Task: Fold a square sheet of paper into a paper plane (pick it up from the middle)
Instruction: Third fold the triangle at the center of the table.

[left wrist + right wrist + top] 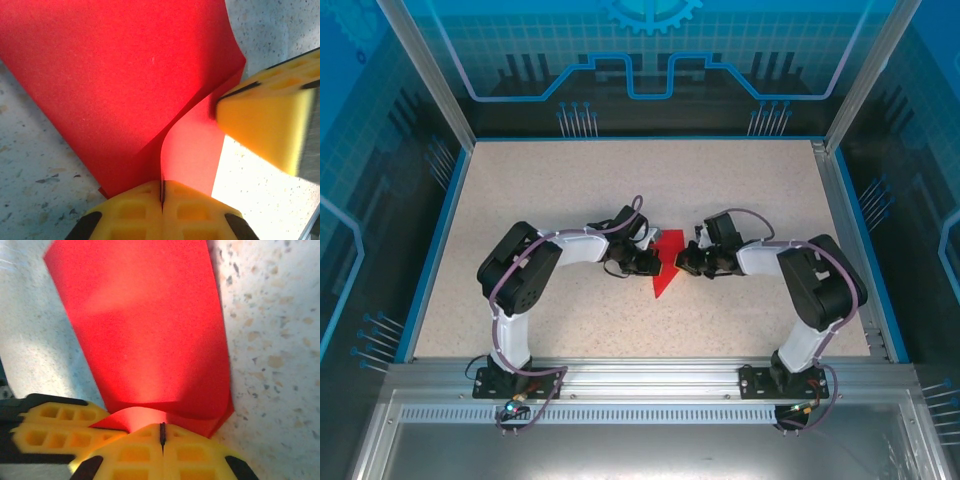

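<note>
Left tool (pixel 162 192) clenched on curled edge of red paper sheet (pixel 115 90); right tool (pixel 162 432) pinching same sheet from opposite side
Sheet mid-bench (pixel 550 190), partly folded, flap bowed up
Risk: tools pulling apart tear thin paper; uneven press skews crease

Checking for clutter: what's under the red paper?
Speckled table shows all around the red paper. The patch directly beneath it is covered, so nothing can be confirmed there.
</note>
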Tool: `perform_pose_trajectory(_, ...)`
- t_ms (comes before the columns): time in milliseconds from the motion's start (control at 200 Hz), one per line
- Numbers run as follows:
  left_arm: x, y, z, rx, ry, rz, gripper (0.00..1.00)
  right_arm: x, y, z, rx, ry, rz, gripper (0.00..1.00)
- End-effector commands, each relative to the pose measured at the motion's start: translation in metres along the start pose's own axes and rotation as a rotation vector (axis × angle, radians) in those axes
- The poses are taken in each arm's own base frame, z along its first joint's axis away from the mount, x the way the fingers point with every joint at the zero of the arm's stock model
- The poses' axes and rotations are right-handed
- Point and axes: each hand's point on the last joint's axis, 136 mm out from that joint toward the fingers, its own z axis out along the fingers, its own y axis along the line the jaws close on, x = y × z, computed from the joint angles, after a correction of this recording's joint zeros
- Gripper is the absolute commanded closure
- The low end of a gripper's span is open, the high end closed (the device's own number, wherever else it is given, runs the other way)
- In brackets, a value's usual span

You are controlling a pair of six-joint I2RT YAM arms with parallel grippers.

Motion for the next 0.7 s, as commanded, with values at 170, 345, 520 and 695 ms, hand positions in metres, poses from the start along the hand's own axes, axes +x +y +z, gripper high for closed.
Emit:
perform_pose_trajectory(170,0.030,0.032,0.015,-0.102,0.105,-0.039,1.00,-0.020,-0.006,-0.003,-0.007,-0.008,-0.004,0.99)
perform_pose_trajectory(345,0.030,0.032,0.016,-0.104,0.103,-0.037,1.00,-0.017,-0.040,0.002,0.083,0.008,0.030,0.99)
perform_pose_trajectory(520,0.031,0.034,0.016,-0.107,0.104,-0.036,1.00,-0.024,-0.026,-0.005,0.018,0.006,0.021,0.98)
perform_pose_trajectory(695,0.032,0.034,0.016,-0.105,0.111,-0.028,1.00,-0.037,0.006,-0.007,-0.105,0.002,-0.004,0.98)
